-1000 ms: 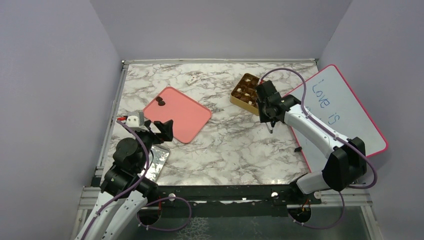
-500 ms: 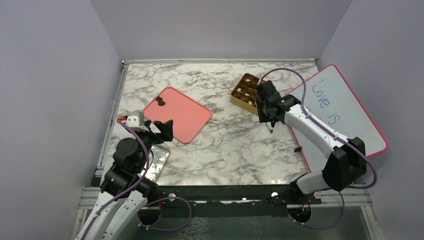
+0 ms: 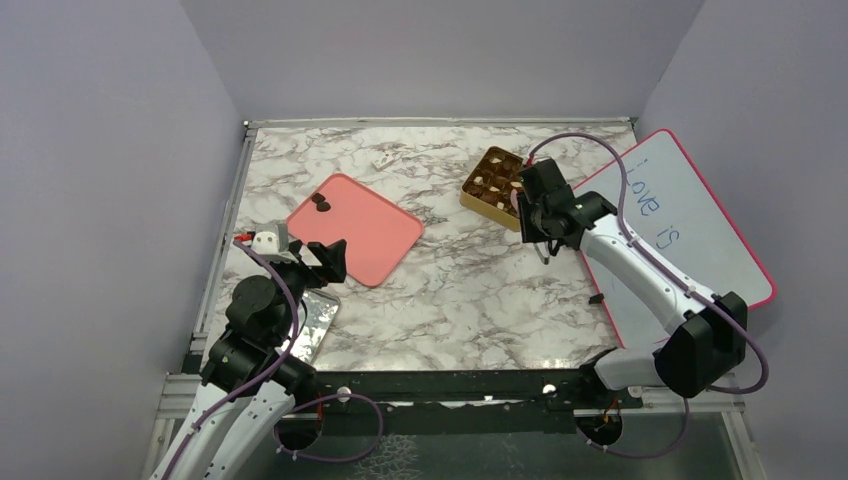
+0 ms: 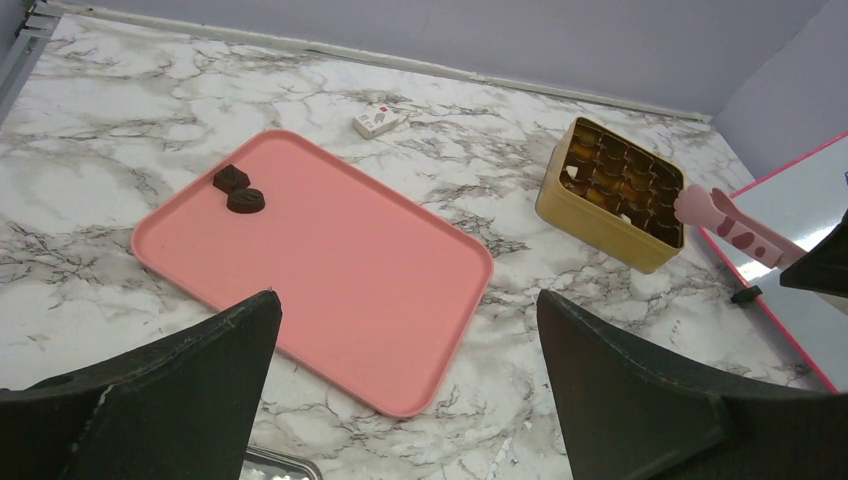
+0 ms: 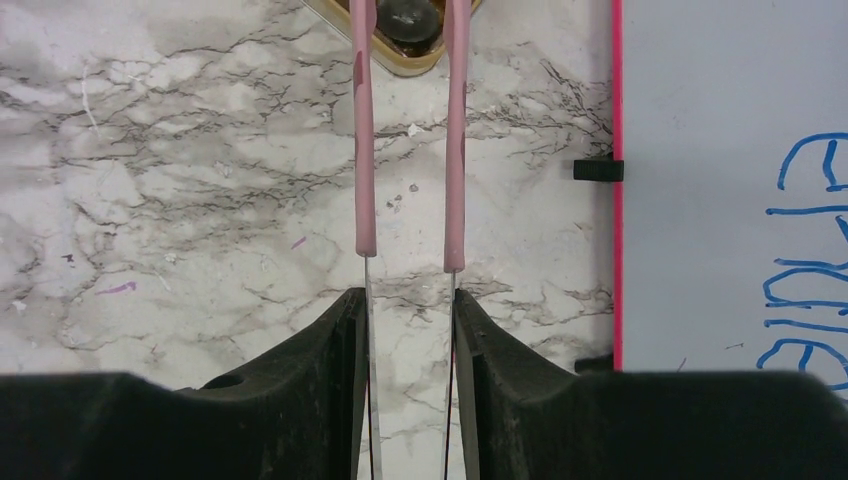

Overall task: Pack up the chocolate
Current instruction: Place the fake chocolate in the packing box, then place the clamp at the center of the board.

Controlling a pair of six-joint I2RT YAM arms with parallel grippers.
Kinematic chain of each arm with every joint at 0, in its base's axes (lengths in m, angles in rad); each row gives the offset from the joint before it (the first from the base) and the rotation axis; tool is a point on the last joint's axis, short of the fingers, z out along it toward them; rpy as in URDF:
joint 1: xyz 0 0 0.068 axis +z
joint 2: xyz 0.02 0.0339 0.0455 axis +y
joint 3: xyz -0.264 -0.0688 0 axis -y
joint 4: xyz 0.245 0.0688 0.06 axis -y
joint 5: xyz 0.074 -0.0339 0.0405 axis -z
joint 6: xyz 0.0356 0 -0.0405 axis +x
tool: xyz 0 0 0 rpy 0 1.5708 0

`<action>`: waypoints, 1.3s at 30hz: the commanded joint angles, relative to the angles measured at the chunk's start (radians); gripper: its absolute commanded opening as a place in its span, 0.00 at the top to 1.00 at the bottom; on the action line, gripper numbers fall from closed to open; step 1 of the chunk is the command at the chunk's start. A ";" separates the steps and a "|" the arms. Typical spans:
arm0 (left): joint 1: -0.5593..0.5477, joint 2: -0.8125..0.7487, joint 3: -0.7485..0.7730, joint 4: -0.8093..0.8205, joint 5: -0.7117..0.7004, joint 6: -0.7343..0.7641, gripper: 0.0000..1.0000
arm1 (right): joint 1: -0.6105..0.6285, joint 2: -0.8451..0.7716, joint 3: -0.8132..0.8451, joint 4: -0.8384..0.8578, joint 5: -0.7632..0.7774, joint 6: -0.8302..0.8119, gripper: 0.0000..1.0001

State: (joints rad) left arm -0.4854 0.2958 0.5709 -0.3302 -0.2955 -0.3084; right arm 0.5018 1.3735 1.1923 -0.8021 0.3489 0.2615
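Two dark chocolate pieces [image 3: 321,203] [image 4: 238,190] lie at the far corner of the pink tray [image 3: 370,235] [image 4: 350,290]. The gold box [image 3: 480,200] [image 4: 600,222] holds several pieces in its cells. My right gripper [image 3: 535,215] [image 5: 410,310] is shut on the pink tweezers [image 5: 362,150] [image 4: 735,228], whose arms stand apart and reach over the box's near corner [image 5: 395,68]. A dark piece [image 5: 405,18] sits between them there; the tips are out of frame. My left gripper [image 3: 318,255] [image 4: 405,305] hangs open and empty above the tray's near edge.
A whiteboard [image 3: 680,220] with blue writing lies at the right, with a small black clip [image 3: 595,298] [image 5: 598,169] at its edge. A small white packet [image 3: 383,160] [image 4: 378,120] lies behind the tray. A shiny metal sheet [image 3: 315,325] lies near the left arm.
The right arm has risen a little beside the gold box, tweezers still in its grip. The left arm has not moved.
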 commanded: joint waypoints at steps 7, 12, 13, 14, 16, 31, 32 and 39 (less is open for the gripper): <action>0.005 -0.002 -0.011 0.027 0.009 0.010 0.01 | -0.003 -0.086 0.000 0.061 -0.177 -0.022 0.64; 0.005 -0.006 -0.012 0.026 -0.001 0.010 0.01 | 0.007 -0.095 -0.023 0.109 -0.259 -0.014 0.65; 0.005 -0.006 -0.011 0.028 -0.004 0.010 0.01 | 0.013 -0.096 -0.030 0.118 -0.260 -0.007 0.66; 0.005 -0.005 -0.012 0.028 -0.006 0.011 0.01 | 0.022 -0.094 -0.038 0.127 -0.263 -0.003 0.66; 0.005 0.002 -0.011 0.028 -0.007 0.011 0.01 | 0.043 -0.089 -0.056 0.144 -0.274 0.003 0.66; 0.005 0.020 -0.016 0.028 -0.014 -0.007 0.01 | 0.227 0.082 -0.223 0.408 -0.242 0.065 0.65; 0.005 0.017 -0.018 0.028 -0.019 -0.007 0.01 | 0.238 0.088 -0.228 0.416 -0.235 0.073 0.65; 0.007 0.040 -0.016 0.037 -0.031 -0.013 0.01 | 0.312 0.115 -0.266 0.451 -0.155 0.176 0.66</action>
State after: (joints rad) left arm -0.4854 0.3241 0.5587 -0.3233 -0.3046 -0.3138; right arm 0.7753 1.4757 0.9424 -0.4191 0.1234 0.3641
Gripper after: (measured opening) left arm 0.990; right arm 0.351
